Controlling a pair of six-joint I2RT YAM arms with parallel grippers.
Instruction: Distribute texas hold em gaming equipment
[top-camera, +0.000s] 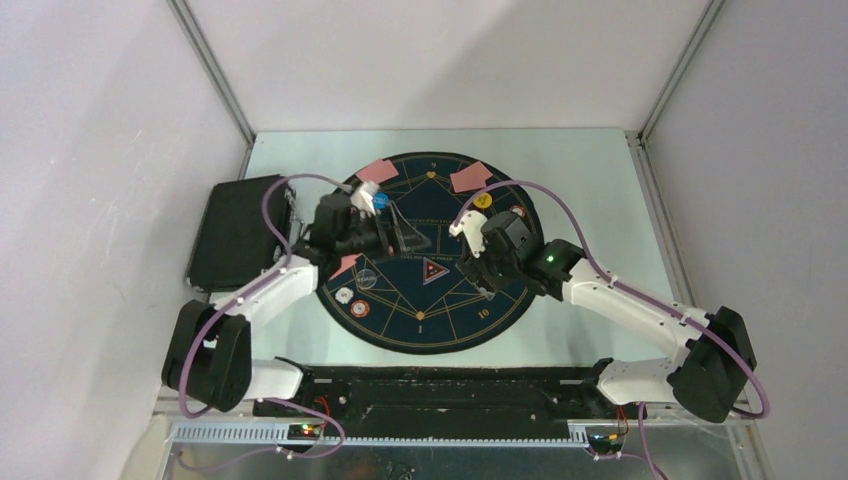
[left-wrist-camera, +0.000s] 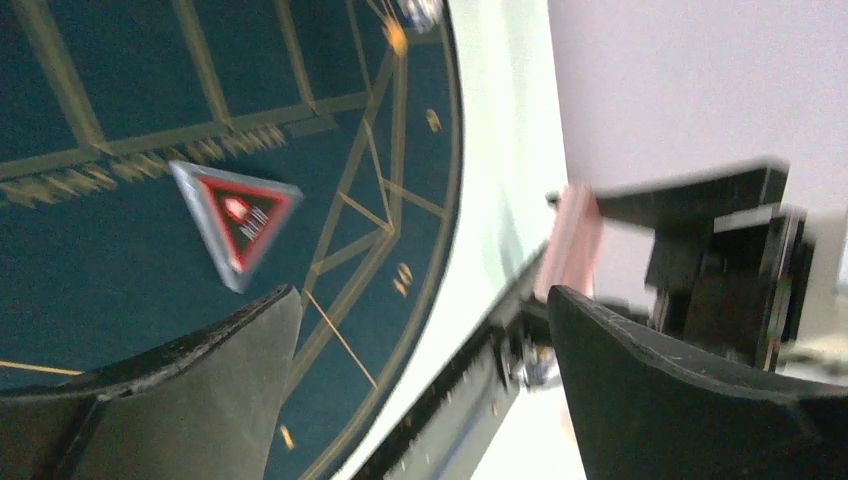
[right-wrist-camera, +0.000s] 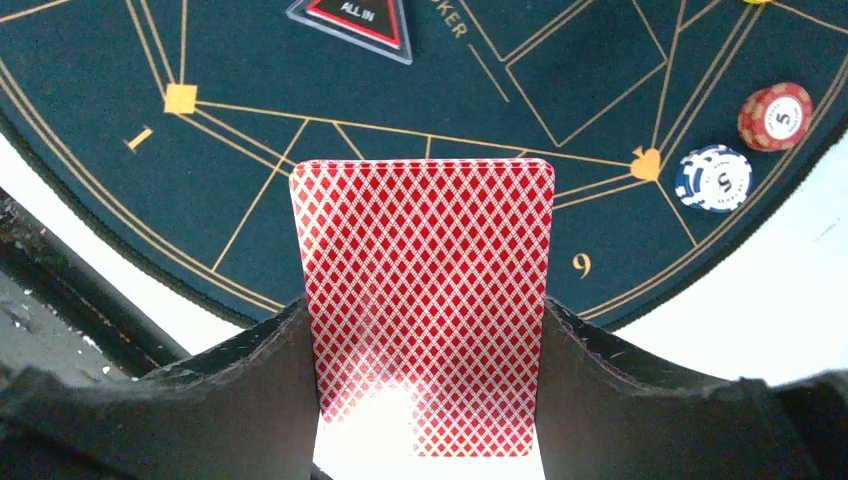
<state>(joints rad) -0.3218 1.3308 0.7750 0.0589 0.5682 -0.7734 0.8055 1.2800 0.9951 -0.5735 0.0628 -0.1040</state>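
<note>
My right gripper (right-wrist-camera: 425, 302) is shut on the long edges of a red-diamond-backed playing card (right-wrist-camera: 425, 225), held above the dark mat, just right of its centre; whether more cards lie beneath it is hidden. My left gripper (left-wrist-camera: 420, 300) stands wide open with nothing between its fingers, over the mat's centre (top-camera: 405, 238). The red triangular token (top-camera: 434, 270) lies between the two grippers. Pink cards lie at the back left (top-camera: 376, 170), back right (top-camera: 468, 177) and left edge (top-camera: 345, 265). Blue (top-camera: 381, 199), yellow (top-camera: 482, 200), red (top-camera: 518, 212) and grey (top-camera: 366, 278) chips dot the mat.
A black rectangular case (top-camera: 240, 230) lies left of the mat, beside my left arm. The blue-white chip (right-wrist-camera: 713, 178) and red chip (right-wrist-camera: 775, 115) sit near the mat's right rim. Grey walls close in on three sides. The left wrist view is motion-blurred.
</note>
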